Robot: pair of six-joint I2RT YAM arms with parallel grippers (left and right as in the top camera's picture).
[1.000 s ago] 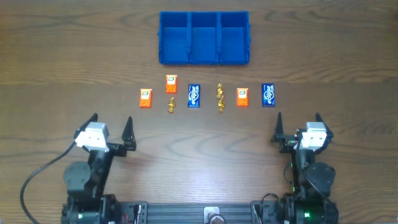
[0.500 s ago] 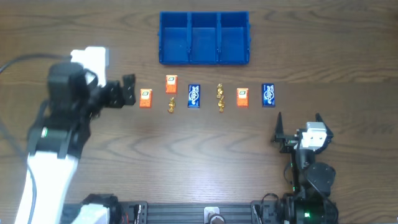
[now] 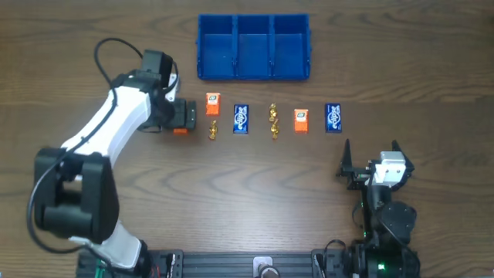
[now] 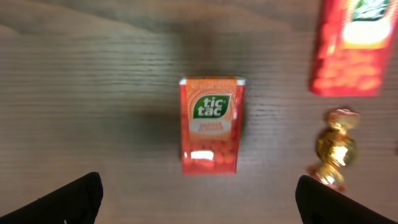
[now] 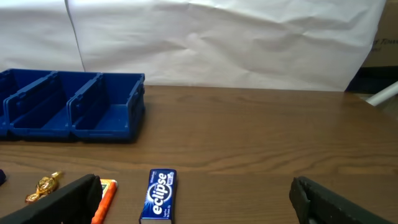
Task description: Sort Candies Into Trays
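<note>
At centre left, the left tool [image 3: 182,116] hangs over the leftmost orange candy box [image 4: 209,124], fingers spread wide. The blue tray [image 3: 253,75] sits upper centre. At lower right, the right tool [image 3: 370,158] rests with fingers parted.

- Your left arm [image 3: 114,117] reaches far up from its base, then bends toward the middle at the wrist.
- Your left tool [image 3: 182,117] points straight down, with both fingers spread wide apart.
- Your right arm [image 3: 384,202] sits folded low over its own base.
- Your right tool [image 3: 370,148] faces forward and level, fingers wide apart, gripping nothing.
</note>
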